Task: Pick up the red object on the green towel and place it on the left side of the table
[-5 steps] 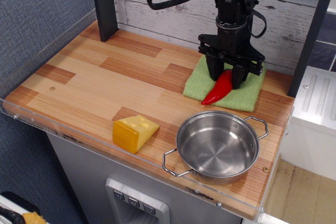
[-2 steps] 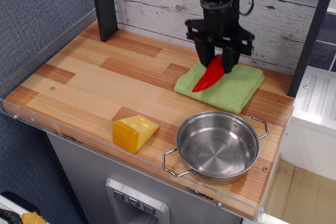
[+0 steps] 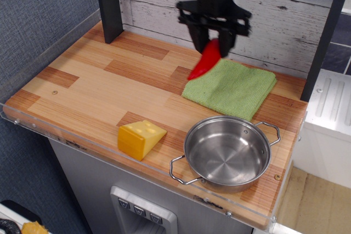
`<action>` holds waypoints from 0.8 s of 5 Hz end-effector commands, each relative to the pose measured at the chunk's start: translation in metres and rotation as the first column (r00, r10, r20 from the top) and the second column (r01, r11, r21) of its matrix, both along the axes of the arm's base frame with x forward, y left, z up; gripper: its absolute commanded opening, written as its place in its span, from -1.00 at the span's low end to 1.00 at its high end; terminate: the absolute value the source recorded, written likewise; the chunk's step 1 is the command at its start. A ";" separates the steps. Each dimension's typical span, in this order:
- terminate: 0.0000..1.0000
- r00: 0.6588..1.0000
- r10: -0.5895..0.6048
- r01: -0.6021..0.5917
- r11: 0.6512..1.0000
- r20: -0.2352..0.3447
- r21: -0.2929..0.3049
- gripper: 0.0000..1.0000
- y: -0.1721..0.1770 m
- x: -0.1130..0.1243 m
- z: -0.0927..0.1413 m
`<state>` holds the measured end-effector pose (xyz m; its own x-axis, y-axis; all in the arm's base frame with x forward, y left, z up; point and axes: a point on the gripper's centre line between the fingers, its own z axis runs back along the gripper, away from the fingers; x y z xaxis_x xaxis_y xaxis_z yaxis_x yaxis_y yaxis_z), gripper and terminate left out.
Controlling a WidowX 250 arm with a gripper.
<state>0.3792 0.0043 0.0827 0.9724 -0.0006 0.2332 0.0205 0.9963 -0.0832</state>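
We see the gripper (image 3: 211, 47) clenched on the red object (image 3: 206, 61), gripping its upper end so the tip hangs toward 7 o'clock. 1 second ago the pepper still lay on the green towel (image 3: 233, 87); it has since been lifted and carried toward 10 o'clock, and now hangs in the air over the towel's left corner. The towel has shifted a little and lies bare. We judge the pick done and the carry under way, with most of the table (image 3: 93, 89) toward 9 o'clock still to cross. The cheese wedge (image 3: 141, 138) and steel pot (image 3: 227, 152) sit at 6 o'clock, apart from the path.
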 end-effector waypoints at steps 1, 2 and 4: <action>-1.00 0.985 0.166 -0.167 0.986 0.041 0.021 -1.00 0.055 -0.022 0.025; -1.00 0.975 0.219 -0.220 0.975 0.019 0.031 -1.00 0.084 -0.030 0.015; -1.00 0.959 0.283 -0.281 0.957 -0.010 0.074 -1.00 0.133 -0.058 -0.002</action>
